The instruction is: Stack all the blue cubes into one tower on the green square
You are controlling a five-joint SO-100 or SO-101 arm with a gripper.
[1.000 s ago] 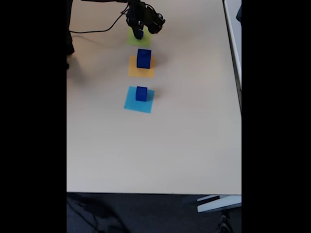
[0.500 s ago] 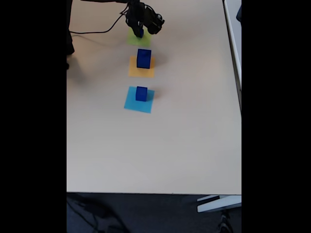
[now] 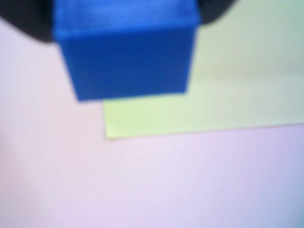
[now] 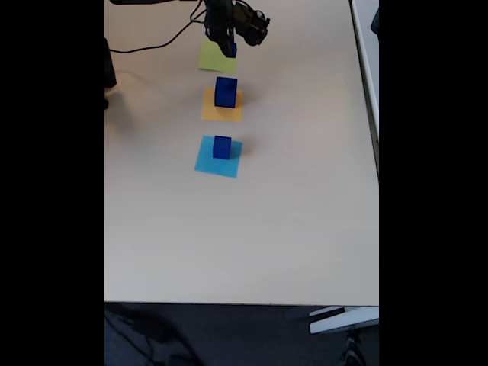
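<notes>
You are looking down on a pale beige table (image 4: 252,229) that takes up most of the fixed view, evenly lit by soft light. At six o'clock its front edge gives way to dark grey floor (image 4: 229,335). At three o'clock a white edge (image 4: 367,61) runs along the table's side.

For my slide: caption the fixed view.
Gripper holds a blue cube at the green square's edge; two more cubes wait on orange and light-blue squares.

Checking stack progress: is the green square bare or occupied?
Bare: the green square holds nothing; the pincer carries a blue cube above its edge.
</notes>
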